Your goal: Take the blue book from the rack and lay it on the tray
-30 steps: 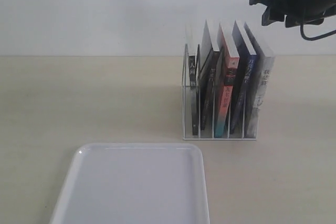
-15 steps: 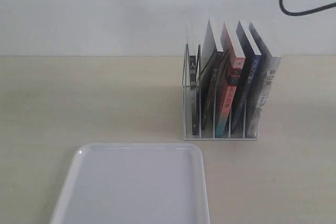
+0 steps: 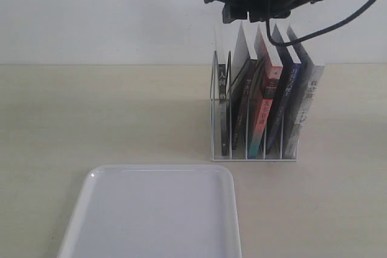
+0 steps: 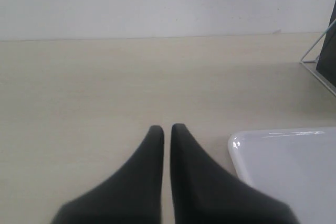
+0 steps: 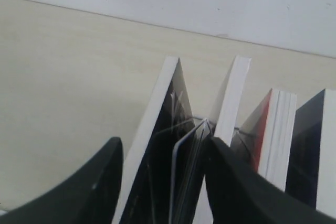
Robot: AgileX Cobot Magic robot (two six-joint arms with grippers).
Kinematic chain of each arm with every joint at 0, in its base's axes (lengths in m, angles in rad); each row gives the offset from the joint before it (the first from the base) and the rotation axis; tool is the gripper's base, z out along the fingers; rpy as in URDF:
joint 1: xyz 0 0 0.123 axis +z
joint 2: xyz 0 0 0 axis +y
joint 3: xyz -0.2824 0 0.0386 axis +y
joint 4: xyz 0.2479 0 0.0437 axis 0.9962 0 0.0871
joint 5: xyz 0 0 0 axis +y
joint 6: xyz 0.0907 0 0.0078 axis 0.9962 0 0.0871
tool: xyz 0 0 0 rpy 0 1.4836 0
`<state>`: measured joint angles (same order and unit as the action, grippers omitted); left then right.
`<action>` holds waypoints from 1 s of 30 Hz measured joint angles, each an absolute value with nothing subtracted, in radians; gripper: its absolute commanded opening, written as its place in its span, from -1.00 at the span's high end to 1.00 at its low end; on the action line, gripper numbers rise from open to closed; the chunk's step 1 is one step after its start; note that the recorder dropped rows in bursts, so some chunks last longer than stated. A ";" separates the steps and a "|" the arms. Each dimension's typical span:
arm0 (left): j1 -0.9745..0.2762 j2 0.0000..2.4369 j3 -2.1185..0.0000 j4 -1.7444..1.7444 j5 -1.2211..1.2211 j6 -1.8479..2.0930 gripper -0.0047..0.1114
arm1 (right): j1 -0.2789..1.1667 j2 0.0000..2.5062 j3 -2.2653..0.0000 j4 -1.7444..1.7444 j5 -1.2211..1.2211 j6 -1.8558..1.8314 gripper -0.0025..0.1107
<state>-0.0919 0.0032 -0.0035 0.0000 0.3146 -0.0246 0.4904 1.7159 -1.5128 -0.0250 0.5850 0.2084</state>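
The white wire rack (image 3: 252,149) stands upright on the table with several books in it. The blue book (image 3: 289,92) is second from the right, navy spine showing, between a red-spined book (image 3: 266,98) and a pale grey-white one (image 3: 308,101). In the right wrist view its dark cover (image 5: 311,156) is off to one side of the fingers. My right gripper (image 3: 224,5) (image 5: 164,142) hovers open above the rack's left end, straddling a black book (image 5: 157,171), apart from the blue one. The white tray (image 3: 154,212) (image 4: 286,163) lies in front. My left gripper (image 4: 167,127) is shut on nothing, low over the table beside the tray's corner.
A thin dark book (image 3: 224,110) and a white-edged dark book (image 3: 242,83) fill the rack's left slots. The right arm's black cable (image 3: 338,19) hangs over the tops of the books. A white wall stands behind the beige table (image 3: 91,113).
My right arm has swung left from the upper right corner to directly over the rack's left end. Most of the books lean a little further right; the tray has not moved.
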 measured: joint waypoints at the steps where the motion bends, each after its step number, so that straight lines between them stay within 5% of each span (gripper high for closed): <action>1: -0.092 0.003 -0.004 0.000 0.315 -0.025 0.85 | 0.490 1.724 -1.513 -0.027 0.583 0.212 0.12; 20: -0.092 0.003 -0.004 0.000 0.315 -0.025 0.85 | 0.490 1.831 -1.513 -0.141 0.574 0.327 0.13; 26: -0.092 0.003 -0.004 0.000 0.315 -0.025 0.85 | 0.490 1.844 -1.513 -0.141 0.572 0.334 0.91; 30: -0.092 0.003 -0.004 0.000 0.315 -0.025 0.85 | 0.489 1.844 -1.513 -0.147 0.572 0.334 0.96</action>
